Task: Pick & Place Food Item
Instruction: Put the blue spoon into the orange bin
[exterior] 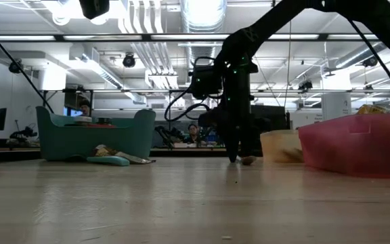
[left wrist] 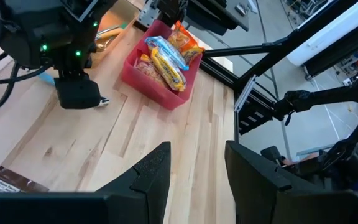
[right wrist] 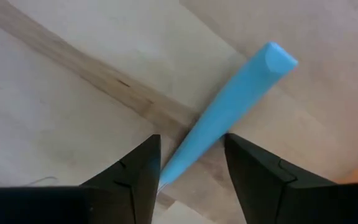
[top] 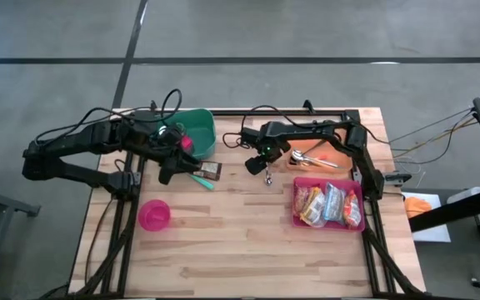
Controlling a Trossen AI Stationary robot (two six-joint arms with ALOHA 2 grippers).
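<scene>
Snack packets (top: 327,204) lie in a pink tray (top: 295,193) at the table's right, also seen as packets (left wrist: 166,59) in the left wrist view. A brown wrapped bar (top: 212,170) lies flat by the green bin (top: 198,133). My right gripper (top: 265,165) points down at mid-table, open. Its fingers stand on either side of a blue utensil handle (right wrist: 229,106) that lies flat on the wood. My left gripper (left wrist: 197,168) hangs open above the table beside the bar, with nothing between its fingers.
A pink bowl (top: 154,214) stands near the front left. An orange plate (top: 307,162) with utensils sits behind the tray. A teal object (top: 202,180) lies beside the bar. Bare wood stretches across the table's near half.
</scene>
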